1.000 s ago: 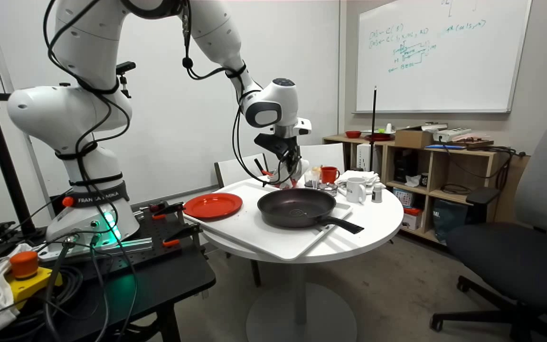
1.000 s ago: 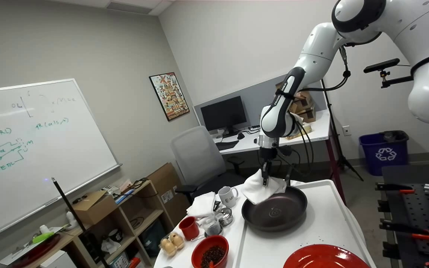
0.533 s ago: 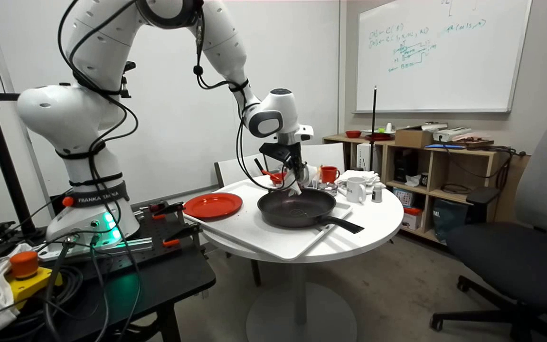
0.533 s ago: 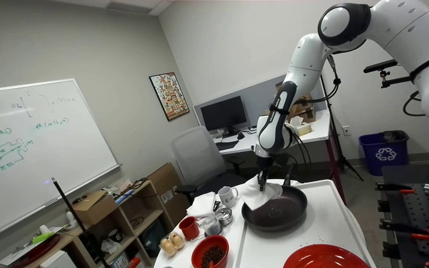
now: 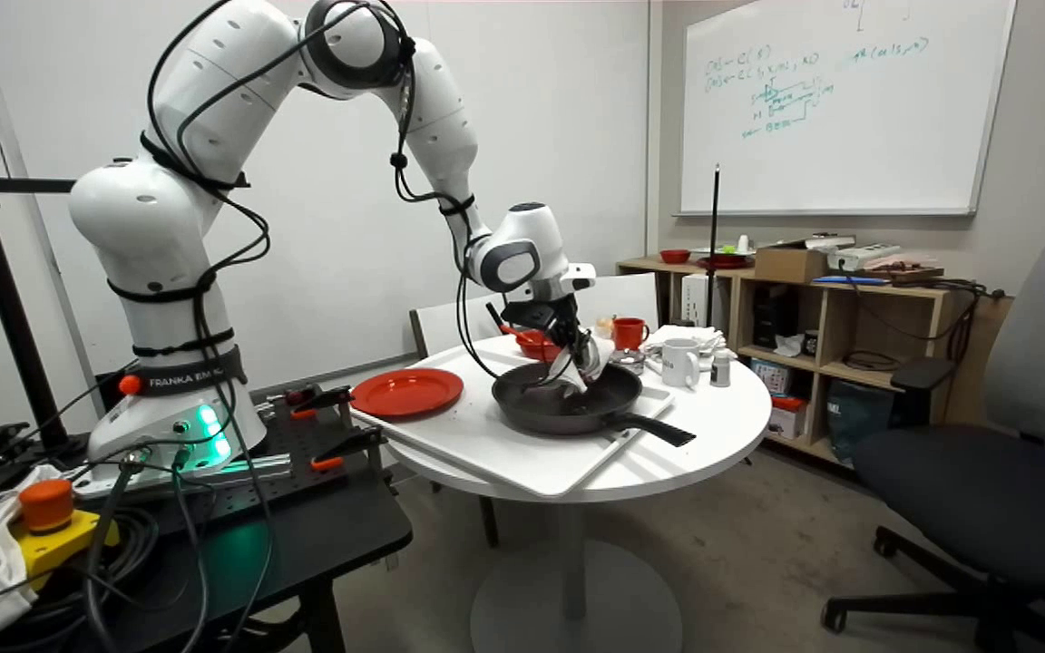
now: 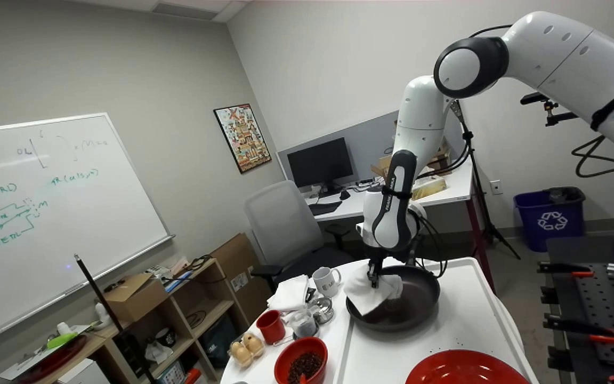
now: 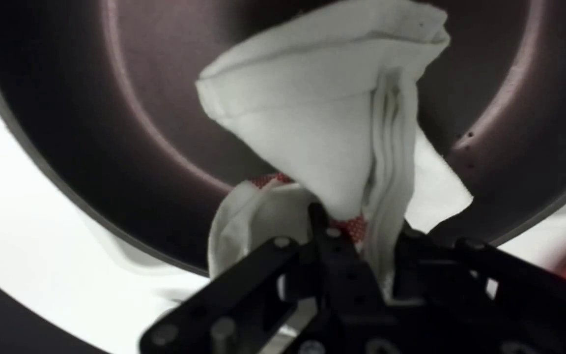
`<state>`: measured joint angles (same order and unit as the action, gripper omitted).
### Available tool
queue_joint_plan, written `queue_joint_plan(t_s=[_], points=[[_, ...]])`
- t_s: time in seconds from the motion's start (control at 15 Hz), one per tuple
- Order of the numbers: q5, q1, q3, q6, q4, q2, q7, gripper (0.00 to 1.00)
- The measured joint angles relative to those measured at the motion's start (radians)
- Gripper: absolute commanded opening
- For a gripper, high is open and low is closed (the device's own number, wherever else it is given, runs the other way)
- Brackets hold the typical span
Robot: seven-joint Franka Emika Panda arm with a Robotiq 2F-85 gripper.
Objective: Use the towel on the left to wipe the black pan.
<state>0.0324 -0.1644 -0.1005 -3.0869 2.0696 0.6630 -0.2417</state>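
The towel, a white folded cloth with red patches, hangs in my gripper; it shows in the wrist view (image 7: 307,108) and in both exterior views (image 5: 568,374) (image 6: 365,298). My gripper (image 7: 361,228) is shut on the towel, with layers pinched between its fingers; it also shows in both exterior views (image 5: 582,355) (image 6: 374,281). The black pan (image 5: 532,410) lies on the white tray, and it also shows in the wrist view (image 7: 160,73) and in an exterior view (image 6: 419,301). The towel is low inside the pan. Whether it presses on the pan floor is hard to tell.
The white tray (image 6: 467,325) also bears a red plate (image 5: 407,393). Beside the tray stand a white mug (image 6: 326,281), a folded white cloth (image 6: 289,293), a red cup (image 6: 271,326), a red bowl (image 6: 285,368) and eggs (image 6: 245,350). The pan handle (image 5: 659,428) reaches past the tray edge.
My gripper has moved down with the towel, from above the pan's far rim into the pan. The arm leans further forward. The pan has not moved.
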Motion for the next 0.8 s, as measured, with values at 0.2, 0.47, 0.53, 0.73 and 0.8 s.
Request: queue_joint_plan(t_s=[0.2, 0.47, 0.53, 0.73, 0.8], points=[[-0.004, 0.033, 0.067, -0.083, -0.008, 0.008, 0.032, 0.04], [-0.007, 0.046, 0.125, -0.119, -0.011, 0.012, 0.051, 0.04], [-0.01, 0.058, 0.146, -0.118, -0.011, 0.019, 0.055, 0.04], [-0.019, 0.128, 0.236, -0.118, -0.013, 0.053, 0.076, 0.04], [-0.021, 0.159, 0.269, -0.118, -0.013, 0.065, 0.086, 0.04]])
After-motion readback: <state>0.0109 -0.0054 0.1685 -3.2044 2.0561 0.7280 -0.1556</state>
